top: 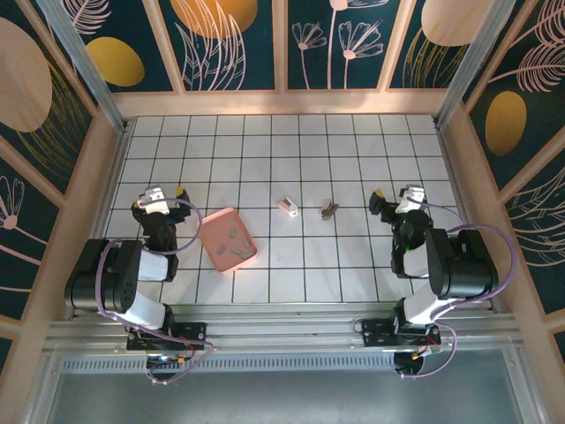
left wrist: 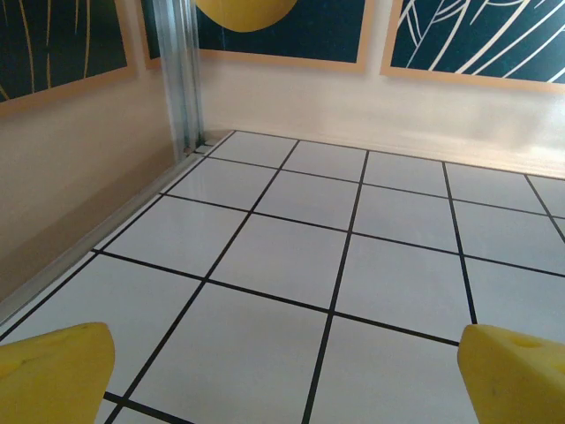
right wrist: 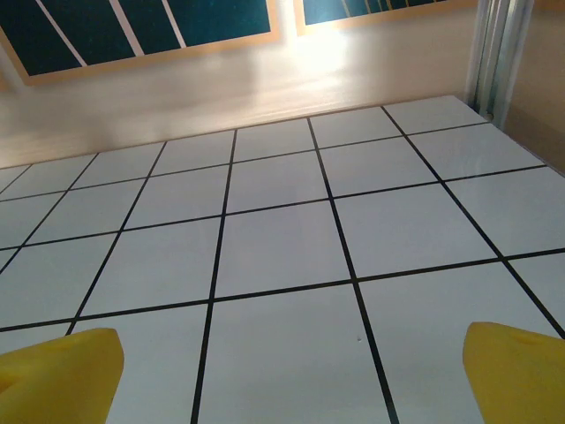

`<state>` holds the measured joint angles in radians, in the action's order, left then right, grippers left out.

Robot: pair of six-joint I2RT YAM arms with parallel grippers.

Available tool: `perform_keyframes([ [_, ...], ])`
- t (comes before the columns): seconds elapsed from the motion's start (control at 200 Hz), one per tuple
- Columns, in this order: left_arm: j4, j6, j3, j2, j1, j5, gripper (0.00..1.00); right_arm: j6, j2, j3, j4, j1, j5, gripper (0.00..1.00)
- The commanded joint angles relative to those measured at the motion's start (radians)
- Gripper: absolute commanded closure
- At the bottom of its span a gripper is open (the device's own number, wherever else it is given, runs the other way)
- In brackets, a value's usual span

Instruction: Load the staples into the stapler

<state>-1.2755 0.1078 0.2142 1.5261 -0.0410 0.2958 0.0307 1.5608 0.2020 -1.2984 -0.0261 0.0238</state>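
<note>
The left gripper point(left wrist: 282, 389) and right gripper point(right wrist: 282, 389) both gape wide over bare tile, holding nothing. The stapler point(top: 288, 207) lies mid-table, with grey-brown staples point(top: 328, 209) just to its right (more grey bits sit in the pink tray point(top: 214, 237)). A sound first reach would likely come down squarely and pinch the stapler's narrow sides. Whether its hinge is open is too small to tell.

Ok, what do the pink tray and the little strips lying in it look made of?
The tray looks like plastic: even matte salmon-pink with a moulded raised rim. The strips are probably metal, judging by their dull grey-brown colour, but they are too small to be sure.
</note>
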Motion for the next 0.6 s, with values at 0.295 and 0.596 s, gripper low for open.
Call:
perform_keyframes([
  [0.295,-0.023,-0.003,0.008,-0.007,0.005,-0.003,0.01,-0.025,0.004,0.01,-0.044,0.003,-0.021,0.01],
  [0.596,-0.022,-0.003,0.01,-0.007,0.004,-0.003,0.01,-0.023,0.005,0.009,-0.043,0.003,-0.021,0.01],
])
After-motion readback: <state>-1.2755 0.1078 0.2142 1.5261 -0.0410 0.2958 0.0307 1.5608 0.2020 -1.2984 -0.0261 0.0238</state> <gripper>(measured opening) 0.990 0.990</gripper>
